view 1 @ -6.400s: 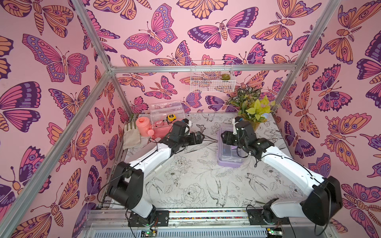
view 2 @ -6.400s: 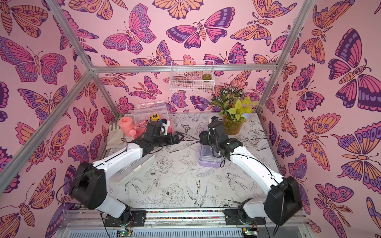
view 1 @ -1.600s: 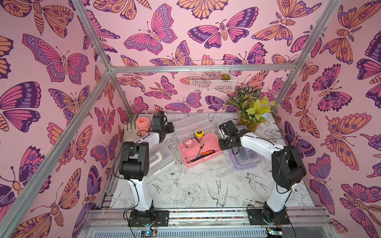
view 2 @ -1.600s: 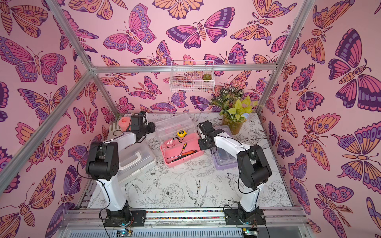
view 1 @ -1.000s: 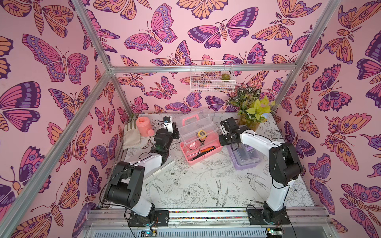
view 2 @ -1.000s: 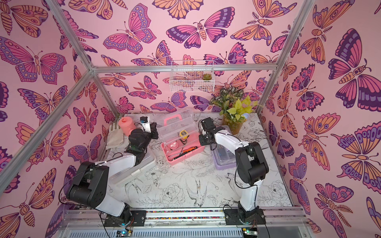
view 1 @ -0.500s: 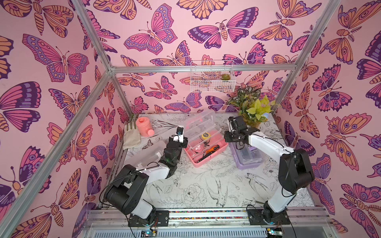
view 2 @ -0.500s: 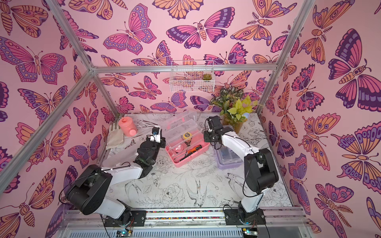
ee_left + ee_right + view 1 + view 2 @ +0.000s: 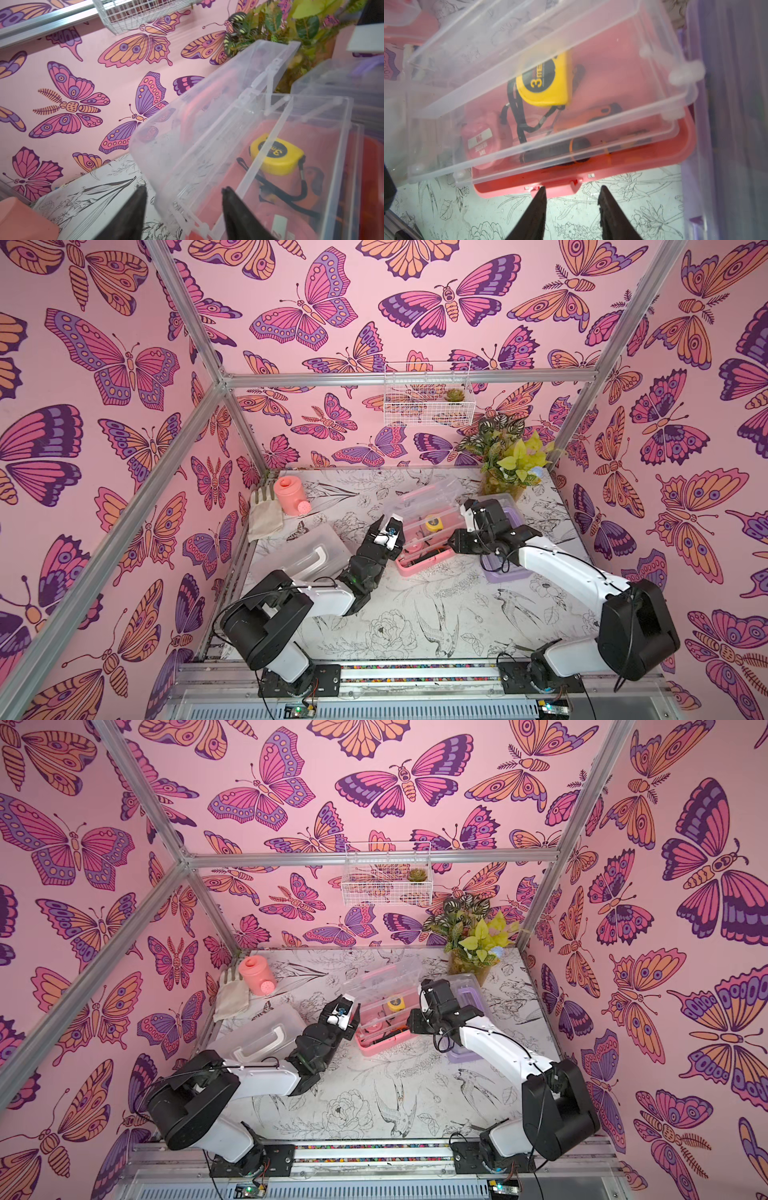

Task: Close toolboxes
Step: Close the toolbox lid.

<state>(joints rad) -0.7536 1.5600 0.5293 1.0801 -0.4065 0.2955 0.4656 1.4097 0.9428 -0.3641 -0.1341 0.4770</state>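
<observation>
Jaws apart on left gripper (image 9: pixel 184 187) and right gripper (image 9: pixel 573 187) (purple toolbox (image 9: pixel 726 104) cut off).

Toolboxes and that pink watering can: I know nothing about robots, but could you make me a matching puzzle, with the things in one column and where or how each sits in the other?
Things:
1. white toolbox
2. pink toolbox
3. purple toolbox
4. watering can

Descriptions:
A. partly covered by the right arm
B. far corner, beside the glove
C. lid shut, handle on top, on the left side of the table
D. clear lid raised, yellow tape measure inside

Pairs: 1-C, 2-D, 3-A, 4-B
</observation>
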